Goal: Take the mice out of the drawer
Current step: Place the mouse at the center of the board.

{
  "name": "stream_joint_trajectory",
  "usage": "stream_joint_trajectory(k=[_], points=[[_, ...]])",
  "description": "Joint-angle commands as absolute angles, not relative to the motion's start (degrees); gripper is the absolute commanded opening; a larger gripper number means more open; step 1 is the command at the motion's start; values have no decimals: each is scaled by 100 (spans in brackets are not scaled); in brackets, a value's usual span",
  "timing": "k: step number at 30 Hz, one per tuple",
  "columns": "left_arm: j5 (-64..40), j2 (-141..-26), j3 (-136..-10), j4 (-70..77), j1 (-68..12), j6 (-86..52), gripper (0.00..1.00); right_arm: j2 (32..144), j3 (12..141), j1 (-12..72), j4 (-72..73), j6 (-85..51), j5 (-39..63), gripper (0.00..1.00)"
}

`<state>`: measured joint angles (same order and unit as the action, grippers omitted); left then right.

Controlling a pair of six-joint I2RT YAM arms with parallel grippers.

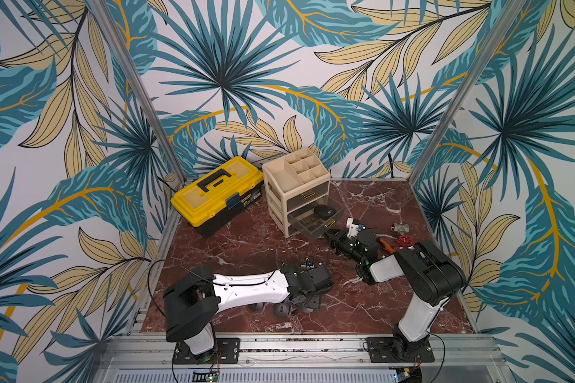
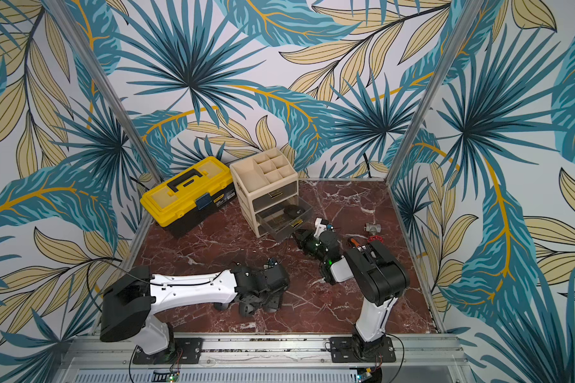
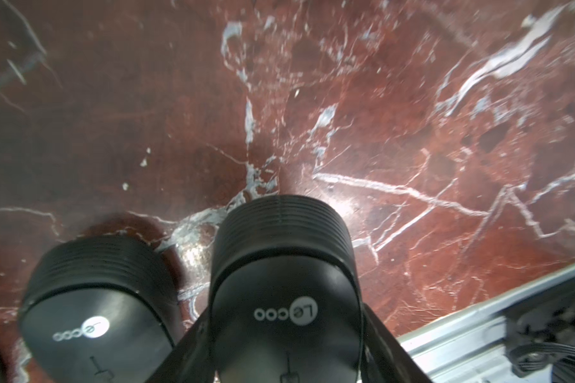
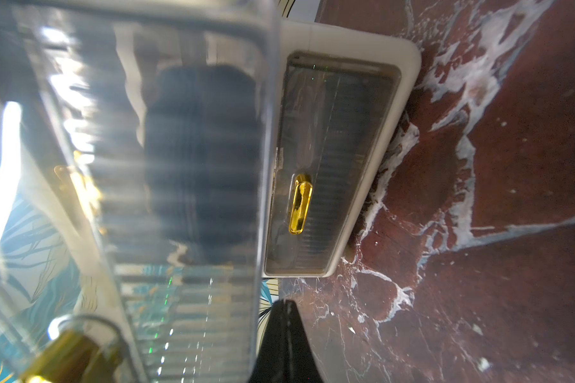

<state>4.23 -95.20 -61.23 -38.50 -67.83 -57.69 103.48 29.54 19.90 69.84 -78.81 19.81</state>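
One mouse [image 1: 324,210] lies in the open drawer [image 1: 307,228] at frame centre in both top views, long axis across. It is just above the right hand [image 1: 328,236], whose fingers are together, and the drawer front intervenes.

Left wrist view: left hand [image 3: 284,310] clamped on second mouse [image 3: 279,238], low on bench [image 3: 412,132].

Right wrist view: the drawer's mouse shows blurred behind the clear wall.

Mouse [image 1: 325,211] in open drawer [image 1: 309,228] at 12 o'clock; black mice [image 1: 281,310] on table [image 1: 246,238] at 6; yellow toolbox [image 1: 218,194] at 10.
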Motion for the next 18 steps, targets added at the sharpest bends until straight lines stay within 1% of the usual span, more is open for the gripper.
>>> stream_joint_trajectory(k=[1,18], points=[[563,-9620,-6003,-3935,-6829,-5877,41,10272,2996,2011,7278,-7764,2039,0],[1098,-9679,-5783,-4452,-6819,-5966,41,10353,2901,2006,7444,-7826,2015,0]])
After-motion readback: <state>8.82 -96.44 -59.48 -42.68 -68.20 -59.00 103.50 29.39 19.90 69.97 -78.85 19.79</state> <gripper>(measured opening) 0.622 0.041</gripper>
